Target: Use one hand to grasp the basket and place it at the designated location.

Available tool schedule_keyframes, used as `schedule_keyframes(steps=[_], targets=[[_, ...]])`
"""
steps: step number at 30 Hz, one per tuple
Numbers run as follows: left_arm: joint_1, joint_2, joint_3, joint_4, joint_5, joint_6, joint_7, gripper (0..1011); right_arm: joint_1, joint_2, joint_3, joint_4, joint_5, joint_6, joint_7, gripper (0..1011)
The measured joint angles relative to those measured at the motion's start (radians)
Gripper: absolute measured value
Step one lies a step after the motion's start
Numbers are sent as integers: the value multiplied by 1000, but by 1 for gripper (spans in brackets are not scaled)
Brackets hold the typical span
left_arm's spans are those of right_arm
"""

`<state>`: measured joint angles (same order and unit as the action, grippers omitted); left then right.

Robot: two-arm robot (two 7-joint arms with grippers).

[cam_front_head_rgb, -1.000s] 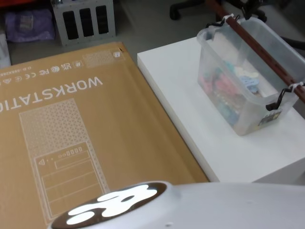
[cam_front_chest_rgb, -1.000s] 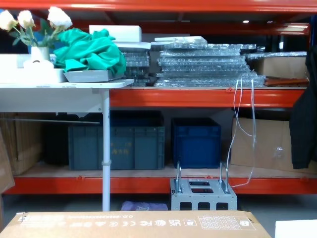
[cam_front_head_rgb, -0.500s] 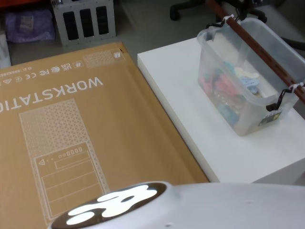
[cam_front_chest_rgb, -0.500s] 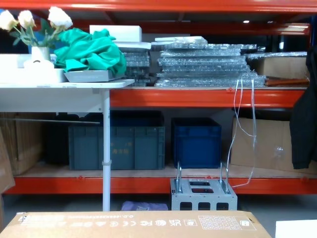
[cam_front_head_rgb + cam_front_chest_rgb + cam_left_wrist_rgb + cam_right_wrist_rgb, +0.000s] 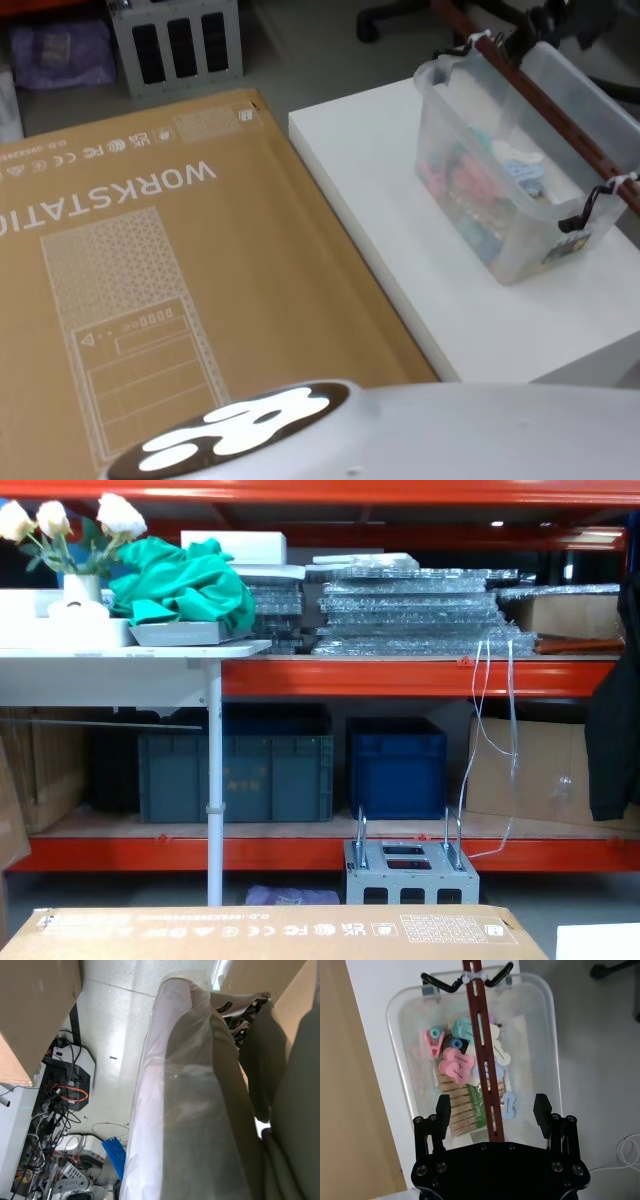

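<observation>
At 9 o'clock the big cardboard box (image 5: 180,280) lies flat, just beside the white tabletop (image 5: 390,190), and the left arm is parked low over the floor. There's good bare room on the tabletop between the box and the basket (image 5: 520,250). The basket sits at 2 o'clock, its 3 o'clock wall right along the tabletop's edge, with floor beyond. Above it the right end effector (image 5: 492,1105) hangs wide open, holding nothing, a finger each side of the slotted bar handle (image 5: 482,1045). Here's the worry: it looks nearer one end of the bar than the middle, so a lift could tip the tub and spill the clothes pegs (image 5: 455,1067). A sideways nudge could also push it off that edge.
</observation>
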<state>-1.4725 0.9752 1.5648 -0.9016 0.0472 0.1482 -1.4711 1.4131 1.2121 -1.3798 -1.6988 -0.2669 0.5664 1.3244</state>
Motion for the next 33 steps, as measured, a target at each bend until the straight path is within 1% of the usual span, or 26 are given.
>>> schedule_keyframes(steps=[1, 2, 4, 8, 9, 11, 14, 16, 26, 30, 33], targets=[[0, 0, 0, 0, 0, 0, 0, 0, -14, -8, 1, 30, 20, -15, -1, 1000], [0, 0, 0, 0, 0, 0, 0, 0, -14, -8, 1, 30, 20, -15, -1, 1000], [0, 0, 0, 0, 0, 0, 0, 0, -34, -23, 2, 78, 48, -40, 1, 1000], [0, 0, 0, 0, 0, 0, 0, 0, -53, -40, 4, 132, 74, -68, 11, 1000], [0, 0, 0, 0, 0, 0, 0, 0, -53, -40, 4, 132, 74, -68, 11, 1000], [0, 0, 0, 0, 0, 0, 0, 0, -64, -50, 8, 159, 81, -81, 17, 1000], [0, 0, 0, 0, 0, 0, 0, 0, -71, -58, 11, 179, 86, -93, 21, 1000], [0, 0, 0, 0, 0, 0, 0, 0, -80, -69, 15, 204, 95, -112, 22, 1000], [0, 0, 0, 0, 0, 0, 0, 0, -118, -89, 31, 249, 120, -171, 4, 1000], [0, 0, 0, 0, 0, 0, 0, 0, -143, -104, 34, 289, 140, -198, 7, 1000], [0, 0, 0, 0, 0, 0, 0, 0, -155, -115, 35, 311, 146, -209, 12, 1000]])
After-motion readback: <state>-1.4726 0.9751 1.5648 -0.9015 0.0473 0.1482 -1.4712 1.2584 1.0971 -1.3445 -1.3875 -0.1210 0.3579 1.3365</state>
